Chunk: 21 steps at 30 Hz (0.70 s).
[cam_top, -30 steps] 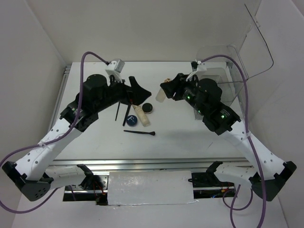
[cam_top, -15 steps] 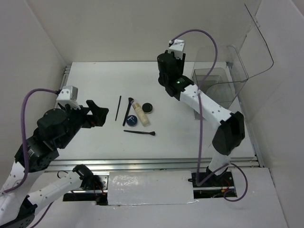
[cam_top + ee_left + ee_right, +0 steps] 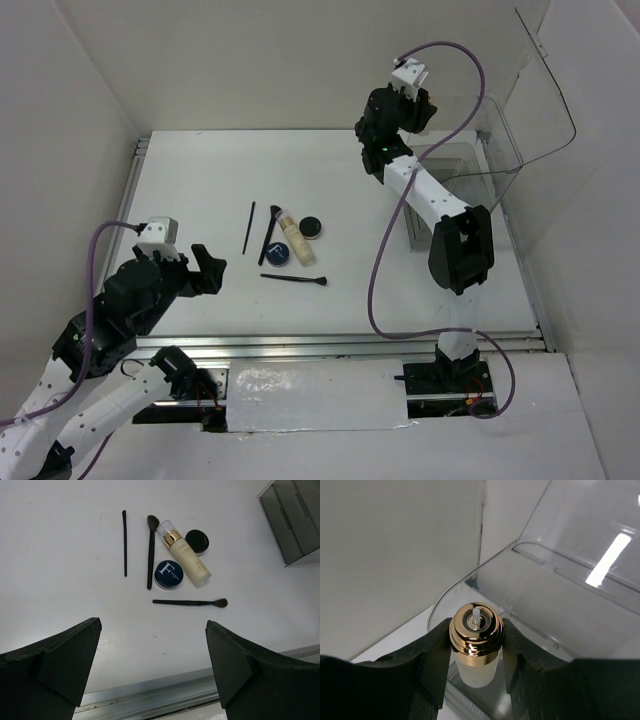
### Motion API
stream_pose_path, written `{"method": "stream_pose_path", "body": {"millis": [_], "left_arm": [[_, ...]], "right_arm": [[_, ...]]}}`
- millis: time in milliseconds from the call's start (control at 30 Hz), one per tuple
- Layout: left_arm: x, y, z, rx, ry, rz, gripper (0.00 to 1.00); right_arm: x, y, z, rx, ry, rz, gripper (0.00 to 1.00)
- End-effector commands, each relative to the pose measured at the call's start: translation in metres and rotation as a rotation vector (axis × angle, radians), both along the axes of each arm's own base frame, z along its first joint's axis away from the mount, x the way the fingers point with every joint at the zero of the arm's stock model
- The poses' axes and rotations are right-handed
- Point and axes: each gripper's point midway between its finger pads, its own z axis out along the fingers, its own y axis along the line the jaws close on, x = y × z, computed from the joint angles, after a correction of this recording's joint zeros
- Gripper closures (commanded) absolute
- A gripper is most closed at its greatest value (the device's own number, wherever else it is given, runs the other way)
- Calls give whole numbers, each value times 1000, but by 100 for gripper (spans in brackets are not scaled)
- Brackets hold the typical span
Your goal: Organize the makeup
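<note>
Change: right arm swung up and away from the makeup cluster toward the tall clear plastic box [image 3: 470, 165]; left arm drawn back to the near-left corner; cluster itself lying as it did half a second ago.
Right fingers [image 3: 436, 666]: closed on either side of a beige pump bottle with a gold collar [image 3: 474, 666], held upright with its nozzle toward the wrist camera.
Bottle position: in the air just beside the box's curved clear rim; not yet inside, as far as can be told.
Left fingers [image 3: 60, 662]: spread wide, nothing held, hovering near the front edge of the white surface [image 3: 60, 580].
Meaning for the task: one item picked and probably about to be dropped into the box; six pieces left to sort.
Left on the surface: second beige bottle [image 3: 186, 555] lying flat; round black compact [image 3: 197, 541] just beside it; round dark-blue compact [image 3: 168, 574] close against its other side; long black brush [image 3: 150, 555] beside the blue compact; thin black pencil [image 3: 124, 542] a little apart to the left; second black brush [image 3: 187, 602] lying crosswise nearest the arms.
In the way: the box's tall wall, to be cleared before release; purple cable [image 3: 470, 90] looping close above the rim, a possible snag.
</note>
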Motion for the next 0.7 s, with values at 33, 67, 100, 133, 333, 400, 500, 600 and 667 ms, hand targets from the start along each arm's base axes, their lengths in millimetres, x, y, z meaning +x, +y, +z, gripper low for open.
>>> {"method": "stream_pose_path", "body": {"millis": [33,67,100,133,333,400,500,600,667], "left_arm": [[3,-6,16,-38,-71,-29,1],[4,-7,16,-35,-73,-32,1],[4,-8,15,-32,-68,-35,1],[5,-9,13,-29,-62,-40,1],[6,-17,10,-18,-46,-75,1],[6,-17,9,-17,-43,-77,0],[6,-17,9,-18,-43,-75,1],[7,-17,7,-15,-40,-75,1],[7,-18,8,-16,-42,-78,1]], "right_arm": [[-13,-16,22,45,-137,-140,100],[-15,-22,21,44,-143,-158,100],[-15,-24,11,15,-100,-173,100],[-16,-25,9,30,-123,-182,100],[-6,-24,-12,47,-109,-192,100],[2,-21,-17,73,-139,-174,100],[10,-21,-24,115,-172,-143,100],[22,-20,-67,208,-17,-27,100],[25,-22,-69,292,-53,-8,100]]}}
